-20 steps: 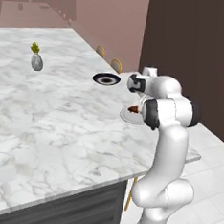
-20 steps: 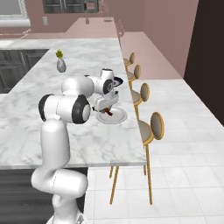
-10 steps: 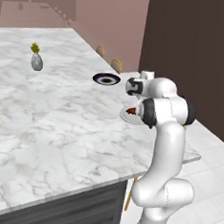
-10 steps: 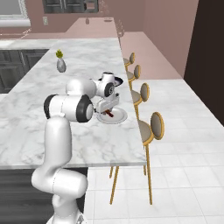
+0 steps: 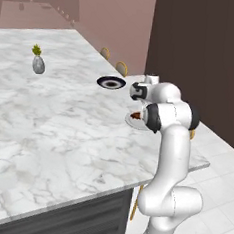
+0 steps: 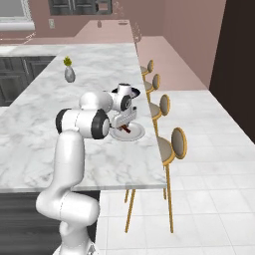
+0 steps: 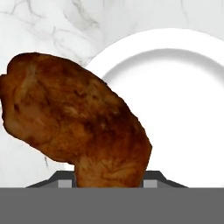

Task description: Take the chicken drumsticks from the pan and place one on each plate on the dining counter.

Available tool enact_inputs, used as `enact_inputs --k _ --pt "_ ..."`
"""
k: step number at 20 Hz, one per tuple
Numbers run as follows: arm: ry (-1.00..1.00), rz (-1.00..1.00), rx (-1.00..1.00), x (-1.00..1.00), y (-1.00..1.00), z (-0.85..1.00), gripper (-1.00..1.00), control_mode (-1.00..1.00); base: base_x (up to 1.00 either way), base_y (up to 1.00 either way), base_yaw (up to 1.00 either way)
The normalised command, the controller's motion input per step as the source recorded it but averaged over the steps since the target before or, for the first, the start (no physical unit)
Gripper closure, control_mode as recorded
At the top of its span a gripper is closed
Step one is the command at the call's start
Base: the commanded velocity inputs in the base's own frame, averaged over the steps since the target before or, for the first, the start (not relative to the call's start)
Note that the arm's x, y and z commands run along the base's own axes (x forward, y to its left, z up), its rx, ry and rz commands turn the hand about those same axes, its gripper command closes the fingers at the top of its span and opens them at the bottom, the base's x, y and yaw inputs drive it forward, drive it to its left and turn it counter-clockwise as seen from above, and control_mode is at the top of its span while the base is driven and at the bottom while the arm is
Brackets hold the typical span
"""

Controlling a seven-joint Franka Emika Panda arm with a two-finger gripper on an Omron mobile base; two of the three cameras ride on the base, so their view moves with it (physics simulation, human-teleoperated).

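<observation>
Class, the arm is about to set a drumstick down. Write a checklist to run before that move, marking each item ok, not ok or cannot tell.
1. Reddish-brown chicken drumstick held in the gripper: ok.
2. Pale round white plate below the drumstick: ok.
3. That plate bare of other food: ok.
4. Plate resting fully on the white marble dining counter: ok.
5. Drumstick touching the plate: cannot tell.
6. Dark black-rimmed plate out of the way: ok.
</observation>
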Motion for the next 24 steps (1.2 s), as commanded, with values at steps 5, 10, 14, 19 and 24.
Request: enact_inputs --k 5,10,14,19,24 --pt "0.00 0.00 0.00 0.15 -0.05 -0.13 1.00 -1.00 0.00 0.00 0.00" --pt "0.00 0.00 0.00 0.10 -0.01 -0.18 1.00 -1.00 0.00 0.00 0.00" --pt "0.00 0.00 0.00 0.13 -0.02 -0.13 1.00 -1.00 0.00 0.00 0.00" --pt "0.00 0.00 0.00 0.00 0.00 -0.06 -1.00 -1.00 0.00 0.00 0.00" --pt "0.00 0.00 0.00 0.03 0.00 -0.06 -1.00 -1.00 0.00 0.00 0.00"
